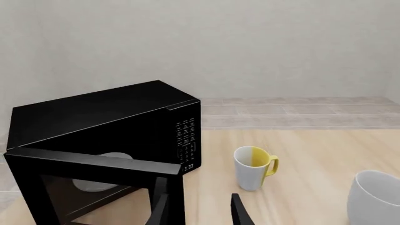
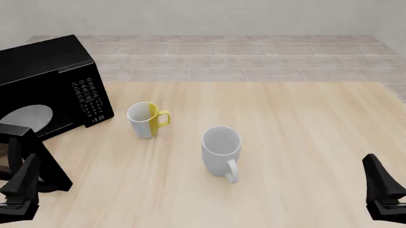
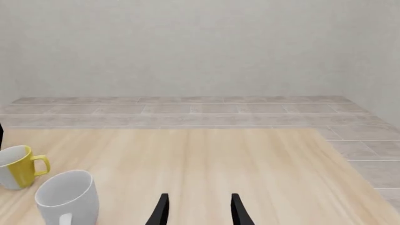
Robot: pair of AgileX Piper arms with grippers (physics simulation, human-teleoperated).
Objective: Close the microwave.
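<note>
The microwave (image 2: 51, 80) stands at the table's (image 2: 304, 128) far left, its door (image 1: 93, 183) swung open toward the arms and its clock reading 13:33. Just beside its keypad stands a yellow-and-white mug (image 2: 146, 119), with a white mug (image 2: 222, 149) nearer the arms. The left gripper (image 1: 198, 211) sits spread and empty by the door's free edge; the right gripper (image 3: 198, 210), well apart, is likewise spread and empty.

The microwave (image 2: 47, 80) stands ahead of the left gripper (image 2: 19, 190); two mugs (image 2: 147, 119) sit to the gripper's right.
</note>
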